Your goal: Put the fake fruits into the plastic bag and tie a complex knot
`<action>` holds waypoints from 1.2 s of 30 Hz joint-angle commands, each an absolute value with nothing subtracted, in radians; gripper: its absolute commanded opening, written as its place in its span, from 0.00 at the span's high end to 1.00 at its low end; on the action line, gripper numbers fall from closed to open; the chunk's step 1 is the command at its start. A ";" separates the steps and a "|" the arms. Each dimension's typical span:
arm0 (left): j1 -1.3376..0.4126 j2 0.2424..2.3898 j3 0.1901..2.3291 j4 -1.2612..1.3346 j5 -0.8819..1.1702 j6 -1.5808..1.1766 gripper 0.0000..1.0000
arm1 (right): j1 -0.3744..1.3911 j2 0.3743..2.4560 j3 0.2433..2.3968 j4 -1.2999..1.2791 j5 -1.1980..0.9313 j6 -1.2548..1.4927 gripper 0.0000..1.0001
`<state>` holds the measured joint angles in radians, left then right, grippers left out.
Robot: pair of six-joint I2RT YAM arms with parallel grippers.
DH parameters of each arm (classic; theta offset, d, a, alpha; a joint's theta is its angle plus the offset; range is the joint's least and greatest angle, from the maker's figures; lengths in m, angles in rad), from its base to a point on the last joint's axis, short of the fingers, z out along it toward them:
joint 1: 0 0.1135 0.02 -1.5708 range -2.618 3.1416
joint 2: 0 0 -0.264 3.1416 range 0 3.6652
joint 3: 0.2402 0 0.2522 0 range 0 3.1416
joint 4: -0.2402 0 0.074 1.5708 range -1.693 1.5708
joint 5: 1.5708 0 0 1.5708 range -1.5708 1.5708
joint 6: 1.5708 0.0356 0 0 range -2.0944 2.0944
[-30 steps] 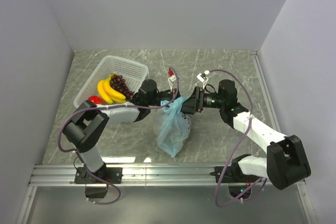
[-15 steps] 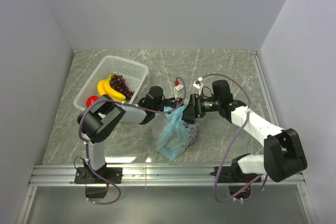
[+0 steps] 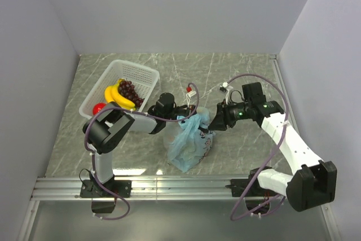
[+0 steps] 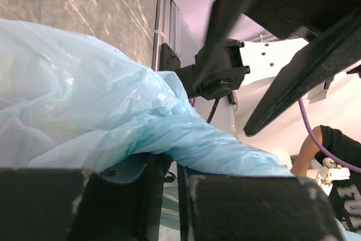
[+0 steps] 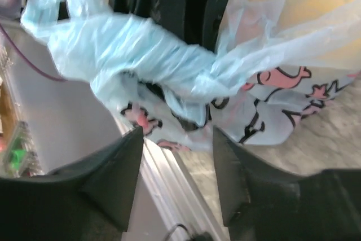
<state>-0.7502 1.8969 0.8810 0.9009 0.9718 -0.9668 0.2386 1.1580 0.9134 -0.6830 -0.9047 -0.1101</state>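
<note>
The left gripper (image 3: 189, 115) has its jaws drawn almost together on a fold of the light-blue bag (image 3: 186, 144). In its wrist view the plastic (image 4: 84, 94) runs down into the thin slit between the two dark fingers (image 4: 248, 207) and billows out beyond them, so the bag is pinched right at the fingertips.

The right gripper (image 3: 218, 121) sits just beside the bag on the opposite side, facing the left one. Its jaws stand apart with nothing between them. Just past its fingers (image 5: 115, 179), a twisted strand (image 5: 141, 49) of the bag's top crosses in front, ending in a small loop. Below and to the side lies the bag's body (image 5: 271, 55), printed with pink-and-black pictures. Something yellow shows through the plastic, but which fruit it is cannot be told.

One bag, then, standing on the table (image 3: 237, 66) between the two grippers and hanging towards the arm bases.

Well apart from both grippers, out past the left arm's elbow, is one white basket (image 3: 141, 73). It holds one bunch of bananas (image 3: 117, 97), one cluster of grapes (image 3: 128, 88) and one red apple (image 3: 100, 107). All three lie at the end of the basket nearer the arms.
</note>
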 commanded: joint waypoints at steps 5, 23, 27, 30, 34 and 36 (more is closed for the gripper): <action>-0.750 1.862 0.888 0.945 0.977 -0.982 0.82 | 0.236 1.121 0.896 -0.667 -0.907 -0.146 0.53; -0.759 1.873 0.913 0.902 0.973 -0.966 0.78 | 0.380 1.158 0.900 -0.476 -0.704 -0.103 0.51; -0.759 1.867 0.919 0.867 0.974 -0.948 0.77 | 0.414 1.167 0.911 -0.485 -0.670 -0.132 0.53; -0.759 1.864 0.920 0.841 0.974 -0.937 0.76 | 0.439 1.158 0.911 -0.503 -0.637 -0.170 0.62; -0.755 1.844 0.907 0.790 0.968 -0.902 0.75 | 0.448 1.134 0.910 -0.525 -0.601 -0.196 0.79; -0.753 1.829 0.904 0.770 0.969 -0.890 0.74 | 0.448 1.126 0.913 -0.541 -0.594 -0.202 0.87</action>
<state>-0.7494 1.8942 0.8925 0.7929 0.9611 -0.9344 0.4412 1.1618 0.8772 -0.5400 -0.6395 -0.1608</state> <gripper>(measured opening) 0.251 0.153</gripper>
